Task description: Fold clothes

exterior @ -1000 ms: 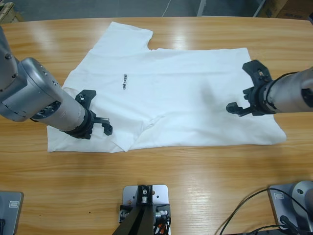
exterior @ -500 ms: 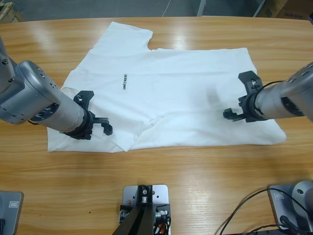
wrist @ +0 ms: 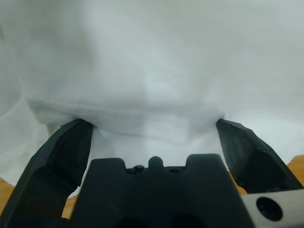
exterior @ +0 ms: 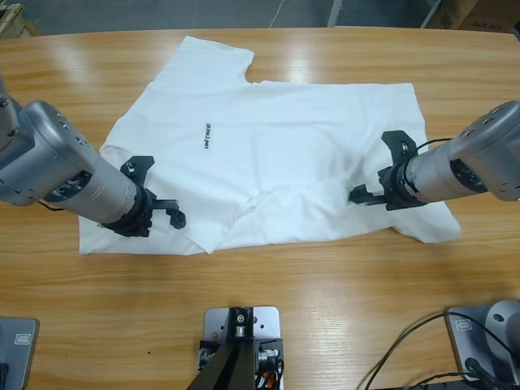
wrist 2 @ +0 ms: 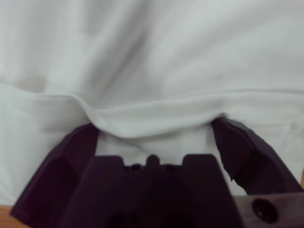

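1. High view: the white T-shirt (exterior: 276,154) lies spread across the middle of the wooden desk (exterior: 325,292), collar side to the left, its small black chest lettering (exterior: 208,136) facing up, one sleeve reaching the far edge.
2. Left claw (exterior: 154,191) sits at the shirt's near-left part, jaws spread wide. In the left wrist view a stitched hem (wrist: 95,114) lies between them, not pinched.
3. Right claw (exterior: 382,171) is on the shirt's right part, jaws also apart. In the right wrist view a raised ridge of cloth (wrist 2: 142,118) runs across the gap — pushed up, not clamped.
4. Cloth is bunched into soft folds near the middle of the near edge, and the near-right corner (exterior: 443,231) looks dragged inward.
5. Handling, as a judgement: light, limp, slides easily on the polished wood and wrinkles rather than holding shape. Best taken at hems or seams — a double layer gives the jaws more to bite on.
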Available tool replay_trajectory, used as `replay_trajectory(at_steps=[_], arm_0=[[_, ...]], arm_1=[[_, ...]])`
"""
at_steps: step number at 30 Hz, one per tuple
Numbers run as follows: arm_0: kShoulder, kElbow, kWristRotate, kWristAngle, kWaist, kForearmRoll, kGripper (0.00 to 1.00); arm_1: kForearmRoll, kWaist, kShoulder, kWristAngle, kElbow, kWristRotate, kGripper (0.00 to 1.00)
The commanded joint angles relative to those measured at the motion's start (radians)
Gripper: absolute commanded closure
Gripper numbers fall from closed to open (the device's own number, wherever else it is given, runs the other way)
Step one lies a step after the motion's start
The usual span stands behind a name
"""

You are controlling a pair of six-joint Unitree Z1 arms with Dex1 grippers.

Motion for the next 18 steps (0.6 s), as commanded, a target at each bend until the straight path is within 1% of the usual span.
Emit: replay_trajectory(at_steps=[1, 5, 8, 13, 15, 18], arm_0=[[0.053, 0.171, -0.014, -0.067, -0.008, -0.002, 0.036], [0.029, 0.185, -0.014, -0.084, -0.008, 0.014, 0.036], [0.016, 0.185, -0.013, -0.088, -0.008, 0.025, 0.036], [-0.01, 0.184, -0.004, -0.104, -0.013, 0.046, 0.05], [-0.013, 0.185, -0.001, -0.123, -0.023, 0.054, 0.05], [-0.012, 0.188, 0.001, -0.136, -0.042, 0.062, 0.05]], arm_1=[[0.128, -0.075, 0.113, 0.068, 0.047, 0.035, 0.055], [0.215, -0.086, 0.11, 0.101, 0.023, 0.066, 0.046], [0.284, -0.084, 0.096, 0.138, 0.021, 0.113, 0.021], [0.32, -0.076, 0.084, 0.155, 0.017, 0.124, 0.0], [0.323, -0.051, 0.076, 0.156, 0.017, 0.133, 0.0], [0.336, 0.023, 0.074, 0.155, 0.015, 0.153, 0.0]])
